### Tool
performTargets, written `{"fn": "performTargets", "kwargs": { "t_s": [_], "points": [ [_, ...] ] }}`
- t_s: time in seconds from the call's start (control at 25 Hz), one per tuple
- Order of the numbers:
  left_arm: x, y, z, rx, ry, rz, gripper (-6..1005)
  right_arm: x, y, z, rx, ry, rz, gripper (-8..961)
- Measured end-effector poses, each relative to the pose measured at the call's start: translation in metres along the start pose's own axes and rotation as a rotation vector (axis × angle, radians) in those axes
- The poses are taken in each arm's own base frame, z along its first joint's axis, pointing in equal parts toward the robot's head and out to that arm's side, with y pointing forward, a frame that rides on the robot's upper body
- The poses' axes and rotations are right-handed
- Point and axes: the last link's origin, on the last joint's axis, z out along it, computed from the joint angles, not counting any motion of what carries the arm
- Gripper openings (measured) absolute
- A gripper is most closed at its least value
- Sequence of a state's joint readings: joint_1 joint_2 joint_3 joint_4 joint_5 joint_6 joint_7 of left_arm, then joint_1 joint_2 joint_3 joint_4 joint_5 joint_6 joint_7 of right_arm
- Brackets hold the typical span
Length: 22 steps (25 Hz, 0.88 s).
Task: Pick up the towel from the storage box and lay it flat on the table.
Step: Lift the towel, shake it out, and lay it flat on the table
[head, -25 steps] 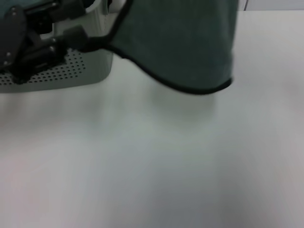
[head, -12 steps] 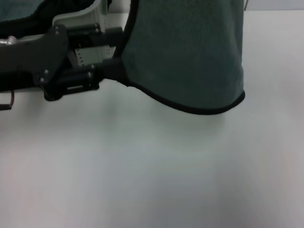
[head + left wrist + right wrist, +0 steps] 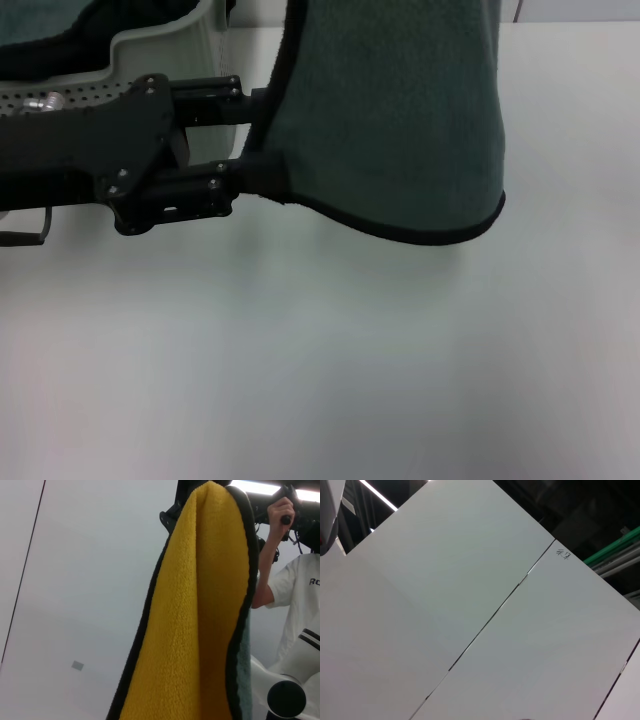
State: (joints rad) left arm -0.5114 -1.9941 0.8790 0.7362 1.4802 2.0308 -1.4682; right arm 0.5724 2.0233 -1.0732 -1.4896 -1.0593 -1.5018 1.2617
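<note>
Dark green towel (image 3: 390, 110) hangs in the head view from 12 o'clock, its black-bound lower edge curving clear above the white surface (image 3: 330, 360). The left gripper (image 3: 262, 172) reaches in from 9 o'clock and is part open around the towel's left edge, one finger above and one below a corner fold. The box (image 3: 150, 60), pale and dot-perforated, sits behind the arm at 10 o'clock.

Only the left wrist view shows the towel's yellow reverse face (image 3: 195, 630), hanging as a vertical fold with black binding, and a person (image 3: 295, 590) in a white shirt beyond it. The right wrist view shows white panels (image 3: 470, 605) against a dark background; the right gripper is not in view.

Compared with 0.5 s ago, the left arm has dropped slightly and the towel's lower edge sits lower.

Shirt lettering reads "RO", cut off at the frame edge.
</note>
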Motion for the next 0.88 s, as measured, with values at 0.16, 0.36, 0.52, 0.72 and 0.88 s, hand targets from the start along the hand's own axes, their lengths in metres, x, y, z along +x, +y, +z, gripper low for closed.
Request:
{"fn": "performTargets", "kwargs": {
  "t_s": [0.16,0.36,0.52,0.72,0.88],
  "points": [
    [-0.001,0.000,0.001,-0.002,-0.004,-0.007,543,0.000,-0.001,-0.001,0.006,-0.001,-0.002,7],
    [-0.002,0.000,0.004,-0.017,-0.016,-0.019,541,0.000,-0.001,-0.001,0.008,-0.003,-0.008,8],
    [-0.004,0.000,0.007,-0.031,-0.026,-0.026,537,0.000,-0.002,-0.002,0.014,-0.010,-0.013,8],
    [-0.004,-0.001,0.010,-0.033,-0.025,-0.026,501,0.000,-0.001,-0.003,0.016,-0.009,-0.014,8],
    [-0.004,-0.001,0.012,-0.035,-0.022,-0.027,438,0.002,0.000,-0.004,0.019,-0.010,-0.012,7]
  ]
}}
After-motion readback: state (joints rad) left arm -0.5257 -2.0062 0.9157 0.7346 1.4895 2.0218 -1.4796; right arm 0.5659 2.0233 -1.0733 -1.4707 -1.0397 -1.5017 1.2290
